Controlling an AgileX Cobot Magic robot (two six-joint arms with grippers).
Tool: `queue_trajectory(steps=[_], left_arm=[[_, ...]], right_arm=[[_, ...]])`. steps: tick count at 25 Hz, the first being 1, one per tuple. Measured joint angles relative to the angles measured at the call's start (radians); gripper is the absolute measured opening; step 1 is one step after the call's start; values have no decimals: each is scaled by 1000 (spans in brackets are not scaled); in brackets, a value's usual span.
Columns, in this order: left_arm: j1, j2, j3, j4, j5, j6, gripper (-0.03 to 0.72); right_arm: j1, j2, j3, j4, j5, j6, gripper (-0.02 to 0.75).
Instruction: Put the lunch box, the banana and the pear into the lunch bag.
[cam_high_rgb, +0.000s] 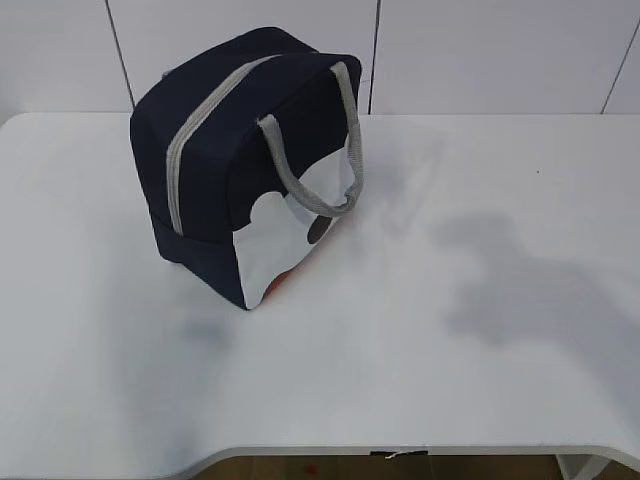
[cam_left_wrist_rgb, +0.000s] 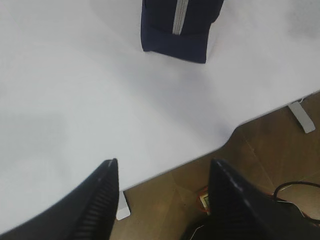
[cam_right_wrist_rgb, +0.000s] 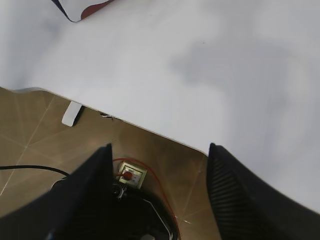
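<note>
White tabletop fills your exterior view, with pale wall panels behind it and brown floor showing past the near edge. On the far left of the table you have the lunch bag, standing upright: boxy navy-blue fabric, a grey zipper running over its top and down the end facing you, closed along the stretch that shows, grey strap handles looping over a white side panel with a dark round patch and a bit of red at the bottom. From your left wrist view, the left gripper hangs over the near table edge, jaws spread wide, holding nothing. Your right gripper likewise stands wide and empty above the floor by the near edge.
</note>
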Motion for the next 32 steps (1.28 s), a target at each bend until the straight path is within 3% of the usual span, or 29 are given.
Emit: queue_trajectory(steps=[7, 16, 22, 32], left_arm=[[0, -258, 226, 31, -2, 0, 433], [0, -380, 441, 49, -45, 0, 433], [0, -380, 474, 53, -127, -2, 428], [0, -380, 493, 55, -152, -2, 415]], right_arm=[[0, -245, 125, -114, 9, 48, 475], [0, -443, 338, -147, -25, 53, 475], [0, -512, 512, -179, -72, 74, 475], [0, -527, 532, -192, -109, 99, 475]])
